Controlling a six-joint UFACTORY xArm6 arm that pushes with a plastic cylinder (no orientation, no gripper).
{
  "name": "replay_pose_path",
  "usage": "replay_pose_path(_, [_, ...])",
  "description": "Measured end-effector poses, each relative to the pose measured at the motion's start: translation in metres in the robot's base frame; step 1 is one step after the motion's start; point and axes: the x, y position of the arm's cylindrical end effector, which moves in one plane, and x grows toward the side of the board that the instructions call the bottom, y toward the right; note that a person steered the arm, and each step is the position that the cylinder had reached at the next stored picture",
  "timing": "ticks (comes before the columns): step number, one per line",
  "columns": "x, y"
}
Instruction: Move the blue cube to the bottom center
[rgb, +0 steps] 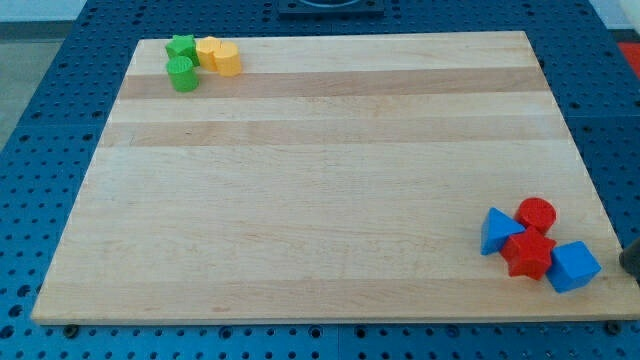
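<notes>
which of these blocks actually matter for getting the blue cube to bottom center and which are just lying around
Belongs to the job:
blue cube, at the board's bottom right
my tip, just to the view's right of it
wooden board

Just lying about:
blue triangular block
red cylinder
red star block
green star block
green cylinder
two yellow blocks

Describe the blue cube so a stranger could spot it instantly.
Go to the wooden board's bottom corner at the view's right, where four red and blue blocks cluster. The blue cube is the rightmost and lowest, touching the red star; the other blue block is a triangle at the cluster's left.
</notes>
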Motion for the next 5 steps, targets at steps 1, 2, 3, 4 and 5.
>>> replay_pose_path(1, [0.013, -0.017])
replay_pose_path(2, [0.014, -0.034])
replay_pose_path(3, [0.014, -0.056])
replay_pose_path(4, [0.014, -0.079])
replay_pose_path(5, [0.012, -0.103])
